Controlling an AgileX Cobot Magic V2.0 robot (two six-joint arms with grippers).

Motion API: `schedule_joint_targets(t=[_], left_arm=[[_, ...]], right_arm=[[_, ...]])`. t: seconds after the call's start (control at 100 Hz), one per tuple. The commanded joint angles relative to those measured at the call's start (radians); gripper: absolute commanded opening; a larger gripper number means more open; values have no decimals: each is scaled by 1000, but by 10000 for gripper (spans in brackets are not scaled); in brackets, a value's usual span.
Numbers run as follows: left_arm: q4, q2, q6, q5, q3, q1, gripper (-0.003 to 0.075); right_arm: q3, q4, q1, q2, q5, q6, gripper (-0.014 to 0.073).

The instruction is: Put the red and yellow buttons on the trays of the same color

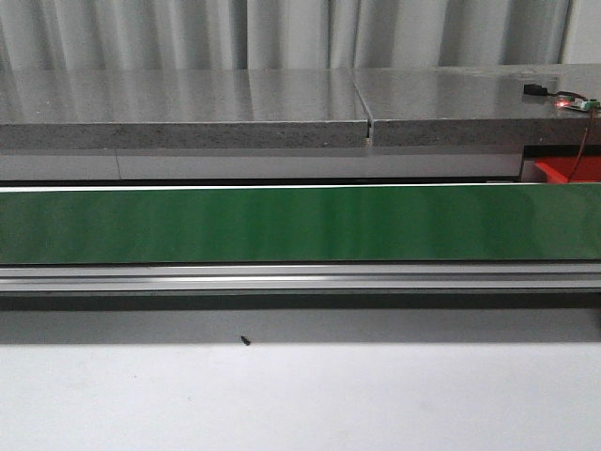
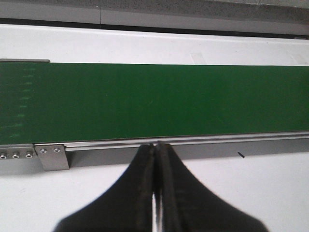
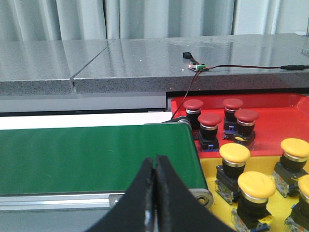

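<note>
I see the long green conveyor belt [image 1: 300, 224] bare along its visible length. At its end, four red mushroom-head push buttons [image 3: 210, 121] stand in the red plastic tray [image 3: 280, 125]; four yellow mushroom-head push buttons [image 3: 234, 153] stand in the adjoining yellow plastic tray [image 3: 212, 166]. Left gripper [image 2: 156, 150]: fingers pressed together, empty. Right gripper [image 3: 155, 162]: fingers pressed together, empty.

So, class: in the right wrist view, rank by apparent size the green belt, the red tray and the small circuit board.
1. green belt
2. red tray, partly cut off at the frame edge
3. circuit board
</note>
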Motion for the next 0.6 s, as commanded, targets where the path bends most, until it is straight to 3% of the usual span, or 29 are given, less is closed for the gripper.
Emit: schedule_joint_targets(t=[0.0,0.4,0.59], left_arm=[[-8,4,-6,-66,-28,-7,-19],[-2,4,-6,-80,-28,-7,-19],[79,-15,-6,-276,11,-5,-19]], right_arm=[[-13,-14,-6,-22,-74,-2,-67],[-13,-14,-6,-22,-74,-2,-67],[-13,-14,-6,-22,-74,-2,-67]])
